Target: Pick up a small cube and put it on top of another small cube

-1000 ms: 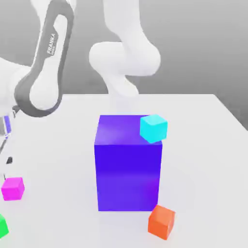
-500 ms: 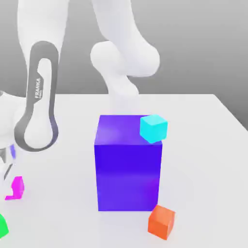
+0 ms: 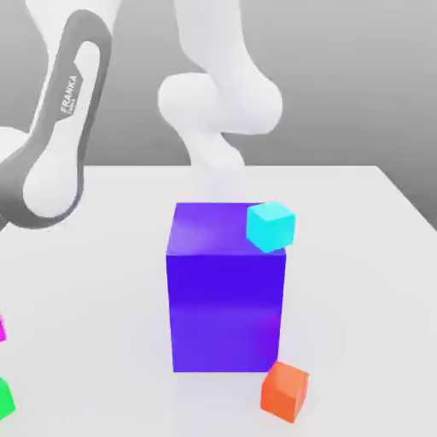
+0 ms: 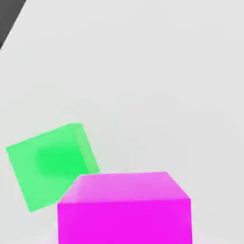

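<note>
Fingers closed narrow, apparently on small magenta cube (image 4: 125,207), which sits close under hand camera (grip itself unseen). Green cube (image 4: 50,164) just beside on table (image 4: 143,71). Likely stacking target, hence grasp first.

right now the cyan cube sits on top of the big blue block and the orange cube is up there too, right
Not quite. The cyan cube is on top of the big blue block, but the orange cube sits on the table by the block's base, as the exterior view shows.
</note>
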Robot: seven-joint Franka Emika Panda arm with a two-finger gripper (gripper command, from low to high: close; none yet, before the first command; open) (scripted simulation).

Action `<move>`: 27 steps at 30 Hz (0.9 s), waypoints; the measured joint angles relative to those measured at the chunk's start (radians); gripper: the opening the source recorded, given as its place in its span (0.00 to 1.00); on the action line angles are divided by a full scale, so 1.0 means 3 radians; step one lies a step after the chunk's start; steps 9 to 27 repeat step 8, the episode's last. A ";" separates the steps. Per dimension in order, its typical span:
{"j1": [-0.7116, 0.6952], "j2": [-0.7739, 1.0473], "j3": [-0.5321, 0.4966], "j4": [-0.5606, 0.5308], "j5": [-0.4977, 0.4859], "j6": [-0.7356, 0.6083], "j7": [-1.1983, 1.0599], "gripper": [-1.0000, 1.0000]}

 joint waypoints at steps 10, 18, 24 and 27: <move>-0.0077 0.0435 0.0187 0.0167 0.0140 0.0282 -0.0282 1.00; -0.0077 0.0435 0.0187 0.0167 0.0140 0.0282 -0.0282 1.00; -0.0077 0.0435 0.0187 0.0167 0.0140 0.0282 -0.0282 1.00; -0.0077 0.0435 0.0187 0.0167 0.0140 0.0282 -0.0282 1.00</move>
